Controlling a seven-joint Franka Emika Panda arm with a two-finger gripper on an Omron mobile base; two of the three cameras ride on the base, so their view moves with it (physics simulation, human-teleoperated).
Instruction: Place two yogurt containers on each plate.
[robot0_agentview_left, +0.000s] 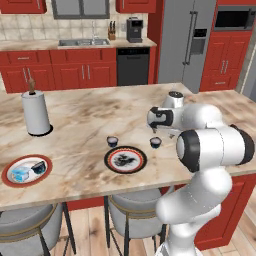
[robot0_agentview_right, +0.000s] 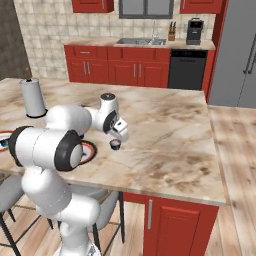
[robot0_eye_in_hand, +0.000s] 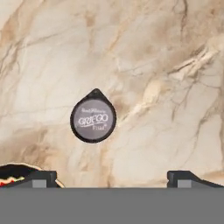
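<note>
- While the marble bench (robot0_agentview_left: 90, 120) carried everything, the patterned plate (robot0_agentview_left: 125, 160) lay empty.
- One dark yogurt cup (robot0_eye_in_hand: 93, 121) stood just beside it.
- The claw (robot0_eye_in_hand: 111, 179) hung wide above; best centred over the cup before descending.

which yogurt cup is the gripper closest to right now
The dark yogurt cup standing on the counter right of the patterned plate; the open gripper hovers above it. Another dark cup sits behind that plate, and one dark item lies on the orange-rimmed plate.
</note>
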